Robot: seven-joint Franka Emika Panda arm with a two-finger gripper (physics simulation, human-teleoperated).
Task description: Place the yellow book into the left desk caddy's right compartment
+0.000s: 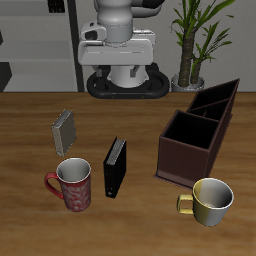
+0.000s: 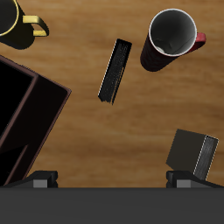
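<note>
Seen from the front and above, a wooden bench (image 1: 30, 140) carries the yellow book (image 1: 65, 130), which stands tilted on its own toward the back, well apart from the left caddy (image 1: 190, 148), the dark boxy organizer with one large squarish compartment in front. Its rear part (image 1: 222, 98) with slanted walls sits on the far side. A black book (image 1: 116, 167) stands upright between the yellow book and the left caddy, nearer the front edge, with a red mug (image 1: 72, 184) just beside it and a yellow mug (image 1: 208, 201) in front of the left caddy. The robot (image 1: 118, 40) stands at the back beside a potted plant (image 1: 192, 40). From the wrist, looking straight down, the yellow book (image 2: 194, 154) shows its greyish page edges and lies close to one finger (image 2: 191, 179) of the end effector (image 2: 116, 180), untouched. The two fingers stand wide apart with nothing between them, so the end effector appears released, though only their bases are visible. The black book (image 2: 115, 71), red mug (image 2: 172, 37), yellow mug (image 2: 13, 24) and left caddy (image 2: 26, 114) lie spread below.
</note>
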